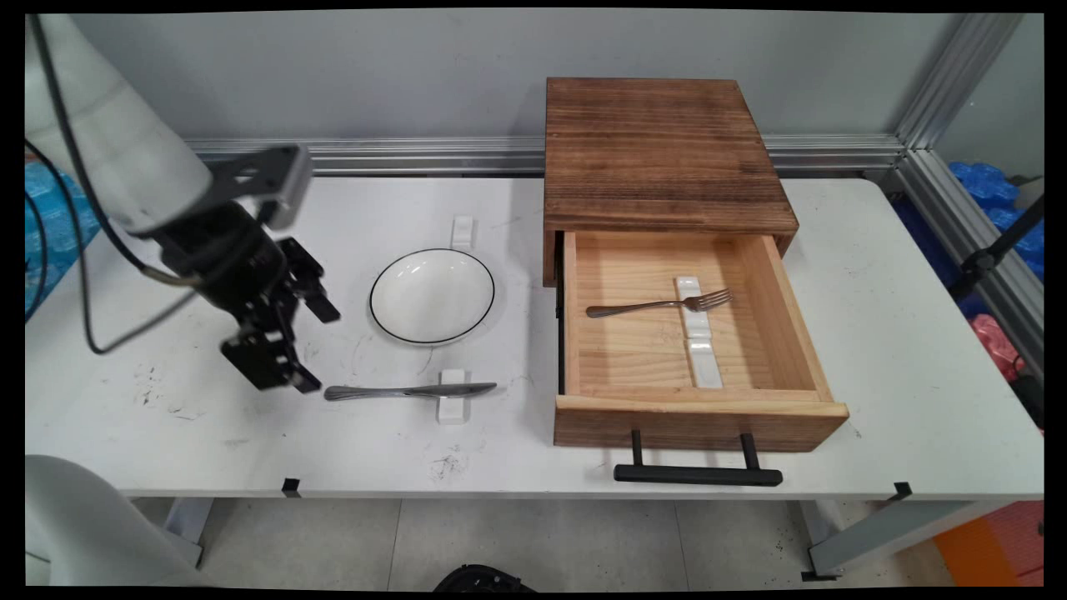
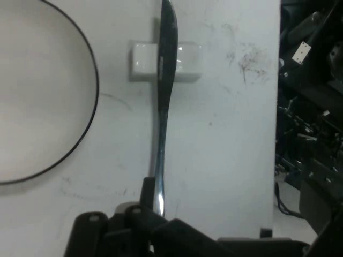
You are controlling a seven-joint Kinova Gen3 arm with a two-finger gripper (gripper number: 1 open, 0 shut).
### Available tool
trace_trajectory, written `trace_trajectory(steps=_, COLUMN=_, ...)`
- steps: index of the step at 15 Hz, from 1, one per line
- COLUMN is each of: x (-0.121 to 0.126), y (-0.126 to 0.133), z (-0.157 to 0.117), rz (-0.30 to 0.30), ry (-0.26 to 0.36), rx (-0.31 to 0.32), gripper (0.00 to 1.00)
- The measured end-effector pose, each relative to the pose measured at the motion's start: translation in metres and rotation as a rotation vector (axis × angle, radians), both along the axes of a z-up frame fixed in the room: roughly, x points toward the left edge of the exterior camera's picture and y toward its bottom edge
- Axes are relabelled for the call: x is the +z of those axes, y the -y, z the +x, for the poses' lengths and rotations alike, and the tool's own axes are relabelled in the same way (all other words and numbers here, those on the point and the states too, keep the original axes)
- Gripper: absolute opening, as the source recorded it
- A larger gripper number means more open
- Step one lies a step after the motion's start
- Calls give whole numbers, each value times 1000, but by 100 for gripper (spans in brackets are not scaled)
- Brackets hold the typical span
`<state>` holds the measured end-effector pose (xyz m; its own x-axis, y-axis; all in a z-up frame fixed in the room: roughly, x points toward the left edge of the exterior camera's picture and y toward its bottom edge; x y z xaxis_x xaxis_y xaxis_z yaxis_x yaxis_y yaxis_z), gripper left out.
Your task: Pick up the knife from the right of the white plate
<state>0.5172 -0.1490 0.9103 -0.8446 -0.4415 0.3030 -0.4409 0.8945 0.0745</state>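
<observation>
Over the left part of the table [image 1: 125, 433], the black claw [image 1: 313, 350] hangs with its two fingers spread apart and nothing held between them. One finger [image 1: 321, 307] points out toward the plate, the other [image 1: 296, 379] points down toward the handle end of a knife [image 1: 408, 390]; from the main view it looks to be touching or just short of that handle, but how near it really is cannot be told. In the hand view the knife [image 2: 163, 107] runs straight away from the claw, its handle end disappearing behind the black linkage at the bottom edge. Further along, the blade lies across a small white rest [image 1: 453, 398], which sits on the table under the blade's middle part. Just beyond the claw's upper finger, and beside the knife, stands a white plate [image 1: 432, 295] with a thin dark rim, with nothing on it. Past the plate, on its far side from the knife, another small white rest [image 1: 463, 232] lies on the table. Well away from the claw, across the plate and knife, stands a dark wooden box [image 1: 658, 150] with its pale drawer [image 1: 783, 317] pulled out and a black handle [image 1: 698, 475] on the drawer's front. Inside the drawer a fork [image 1: 658, 305] lies with its prongs resting on a long white holder [image 1: 698, 332], its handle pointing back toward the claw's side.
</observation>
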Motion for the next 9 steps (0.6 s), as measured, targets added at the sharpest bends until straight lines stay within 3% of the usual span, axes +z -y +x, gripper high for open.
trace_trajectory(steps=9, x=-75, y=11, z=-42, rz=-22, ry=35, rx=-5, gripper=100)
